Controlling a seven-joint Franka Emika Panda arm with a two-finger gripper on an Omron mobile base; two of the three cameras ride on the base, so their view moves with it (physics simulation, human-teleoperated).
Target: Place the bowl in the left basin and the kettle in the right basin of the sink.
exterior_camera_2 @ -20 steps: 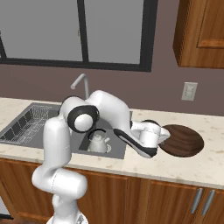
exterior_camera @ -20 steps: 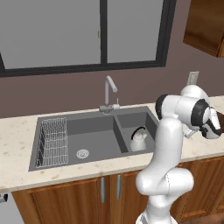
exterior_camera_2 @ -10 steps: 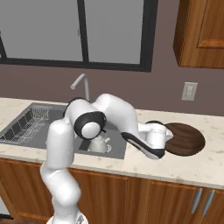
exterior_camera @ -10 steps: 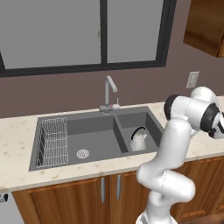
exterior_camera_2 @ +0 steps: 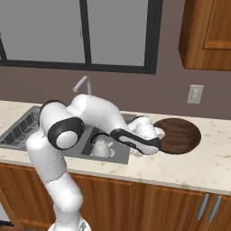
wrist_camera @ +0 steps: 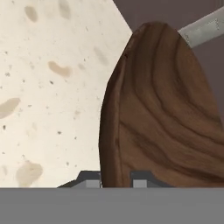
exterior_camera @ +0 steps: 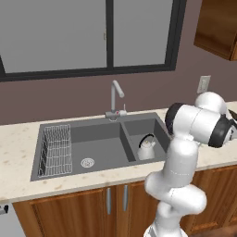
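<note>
With the sink (exterior_camera: 97, 148) already holding the kettle (exterior_camera: 146, 148) in the right basin (exterior_camera: 155, 132), the bowl (exterior_camera_2: 178, 135) is held above the counter (exterior_camera_2: 198, 164), its near rim being pinched by the nearly closed gripper (wrist_camera: 116, 180), so moving toward the left basin (exterior_camera: 99, 150) is judged next.

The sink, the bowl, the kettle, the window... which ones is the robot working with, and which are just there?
For the job:
- bowl, its rim pinched in the shut claw
- kettle, already in the right basin
- left basin of the sink

Just there:
- faucet
- wire rack
- window
- wall outlet
- upper cabinet
</note>
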